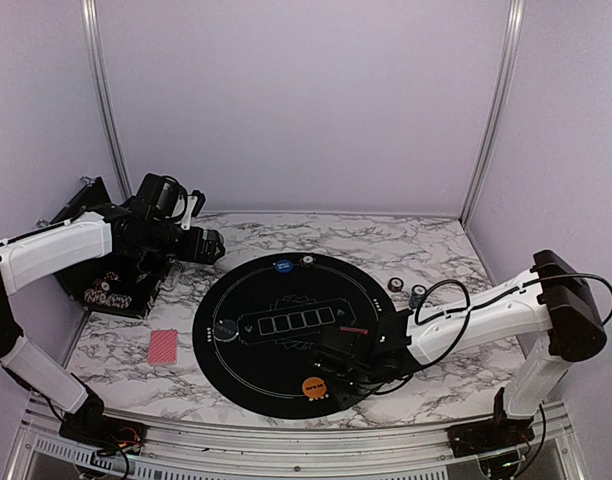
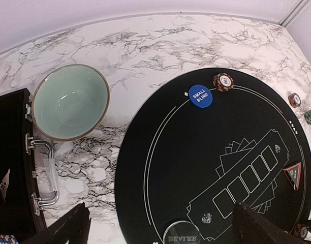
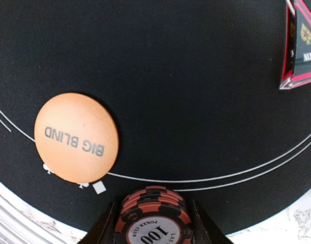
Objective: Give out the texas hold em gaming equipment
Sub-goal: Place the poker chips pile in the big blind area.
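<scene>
My right gripper [image 3: 153, 229] is shut on a stack of red-and-black "100" poker chips [image 3: 153, 216] at the near edge of the black mat [image 3: 196, 76], just right of the orange BIG BLIND disc [image 3: 75, 137]. In the top view the right gripper [image 1: 341, 375] is beside that orange disc [image 1: 314, 386]. The red triangle marker [image 3: 303, 46] lies further in on the mat. My left gripper [image 2: 160, 234] is open and empty, high over the mat's left side. Below it are the DEALER disc [image 2: 182, 233], the blue SMALL BLIND disc [image 2: 200, 95] and a red chip [image 2: 223, 82]. Pink-backed cards [image 1: 163, 345] lie on the table left of the mat.
A teal bowl [image 2: 69, 101] stands left of the mat beside an open black case [image 1: 106, 290] with chips in it. More chips [image 1: 396, 284] and a teal-striped stack [image 1: 416, 295] stand off the mat's right edge. Walls close the back and sides.
</scene>
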Robot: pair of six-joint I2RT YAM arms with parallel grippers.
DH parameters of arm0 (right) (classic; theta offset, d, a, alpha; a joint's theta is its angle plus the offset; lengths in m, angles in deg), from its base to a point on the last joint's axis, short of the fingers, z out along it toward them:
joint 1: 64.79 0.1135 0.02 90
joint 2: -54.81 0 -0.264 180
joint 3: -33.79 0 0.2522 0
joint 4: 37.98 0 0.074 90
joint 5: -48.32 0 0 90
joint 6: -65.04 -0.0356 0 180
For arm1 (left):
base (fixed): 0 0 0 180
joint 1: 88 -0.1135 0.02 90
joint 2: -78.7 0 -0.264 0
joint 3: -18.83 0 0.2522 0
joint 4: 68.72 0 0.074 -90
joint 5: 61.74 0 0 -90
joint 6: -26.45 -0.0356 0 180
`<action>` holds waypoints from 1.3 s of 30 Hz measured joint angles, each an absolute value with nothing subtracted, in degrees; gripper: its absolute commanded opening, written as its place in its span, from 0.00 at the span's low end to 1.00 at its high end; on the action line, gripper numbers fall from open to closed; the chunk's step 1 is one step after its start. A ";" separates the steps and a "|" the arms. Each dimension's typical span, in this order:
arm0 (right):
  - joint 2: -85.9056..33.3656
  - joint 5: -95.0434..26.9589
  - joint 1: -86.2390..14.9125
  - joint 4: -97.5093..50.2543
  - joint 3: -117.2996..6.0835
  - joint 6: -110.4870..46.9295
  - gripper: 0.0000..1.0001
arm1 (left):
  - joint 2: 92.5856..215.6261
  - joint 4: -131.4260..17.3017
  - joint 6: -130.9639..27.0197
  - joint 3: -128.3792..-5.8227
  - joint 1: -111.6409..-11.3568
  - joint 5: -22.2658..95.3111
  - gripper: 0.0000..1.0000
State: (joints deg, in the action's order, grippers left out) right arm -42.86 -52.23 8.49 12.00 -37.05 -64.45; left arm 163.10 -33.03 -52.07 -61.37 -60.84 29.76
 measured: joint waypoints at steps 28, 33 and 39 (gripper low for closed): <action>-43.38 -51.22 8.88 11.81 -37.56 -64.21 0.53 | 163.91 -32.87 -52.09 -61.37 -60.84 29.76 0.99; -43.71 -51.31 8.88 12.07 -38.39 -64.08 0.55 | 163.91 -32.85 -52.09 -61.37 -60.84 29.76 0.99; -43.71 -51.46 8.86 13.08 -39.20 -63.62 0.57 | 164.17 -32.83 -52.13 -61.37 -60.84 29.76 0.99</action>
State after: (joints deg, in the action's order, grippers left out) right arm -43.71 -51.46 8.86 13.08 -39.20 -63.62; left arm 164.17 -32.83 -52.13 -61.37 -60.84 29.76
